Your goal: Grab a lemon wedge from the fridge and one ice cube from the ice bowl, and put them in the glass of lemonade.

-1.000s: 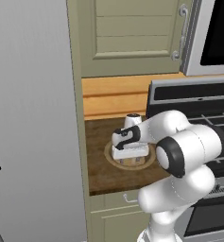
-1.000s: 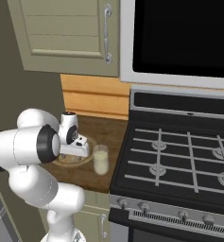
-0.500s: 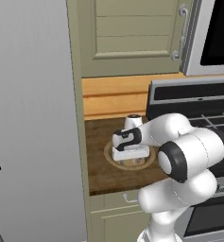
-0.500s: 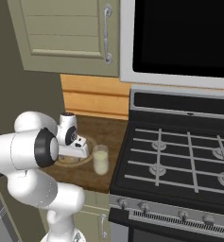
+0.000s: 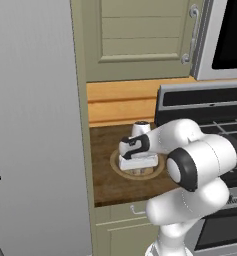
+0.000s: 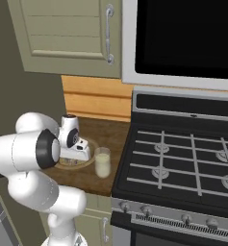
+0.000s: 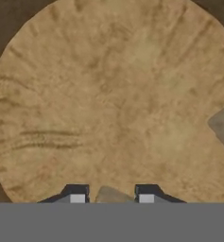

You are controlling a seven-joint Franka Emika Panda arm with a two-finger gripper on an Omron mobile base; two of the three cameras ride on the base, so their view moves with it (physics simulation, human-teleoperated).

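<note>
Two small dark fingertips of the pincer (image 7: 111, 197) stand low inside the ice bowl (image 7: 108, 94), and between them sits a pale greyish lump that looks like an ice cube (image 7: 112, 194). The tips stand on either side of it, close, but whether they already press it I cannot tell.

Going left to right across the kitchen: the tall grey fridge (image 5: 35, 125) fills the left side, its door closed. Next comes the brown counter (image 5: 102, 182), wedged between the fridge and the stove (image 6: 183, 168). On it the ice bowl (image 5: 121, 171) lies under the white hand, which points straight down into it. Just to the right of the bowl, near the stove's edge, stands the glass of lemonade (image 6: 102, 162), apart from the bowl's rim. A second greyish piece (image 7: 223, 125) lies at the right of the bowl's floor in the hand view, probably another cube.

The step in hand seems to be taking the ice cube. The next move calls for pinching the cube firmly, lifting straight up clear of the rim, then carrying it the short way right to hang over the narrow mouth of the glass before letting go. The cube is likely slippery, so a centred grip matters.
</note>
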